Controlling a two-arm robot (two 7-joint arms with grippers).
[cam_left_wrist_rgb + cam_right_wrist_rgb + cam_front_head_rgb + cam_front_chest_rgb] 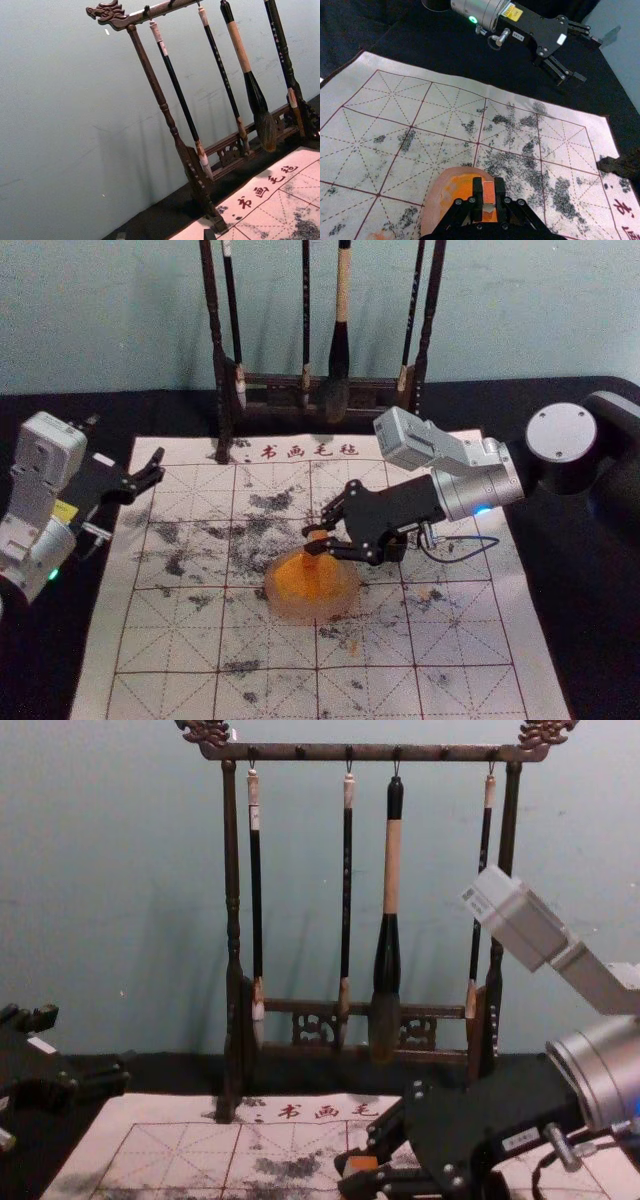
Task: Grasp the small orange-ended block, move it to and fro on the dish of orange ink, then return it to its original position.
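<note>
Right claw (pixel 314 540): pinching one orange block (pixel 489 192)
Beneath: one round pinkish dish (pixel 285 608)
Beyond: four brushes (pixel 391 870), one wooden rack (pixel 231 870)
Leftward: left claw (pixel 158 466), wide

Site type: calligraphy workstation; building type cannot be determined. Identifying features: a dark carved rack (pixel 430 753) with hanging brushes (pixel 392 870), and a gridded writing mat (pixel 450 640) bearing printed characters and dark smudges. The mat lies on black cloth (pixel 570 570) before a plain wall (pixel 120 870).
</note>
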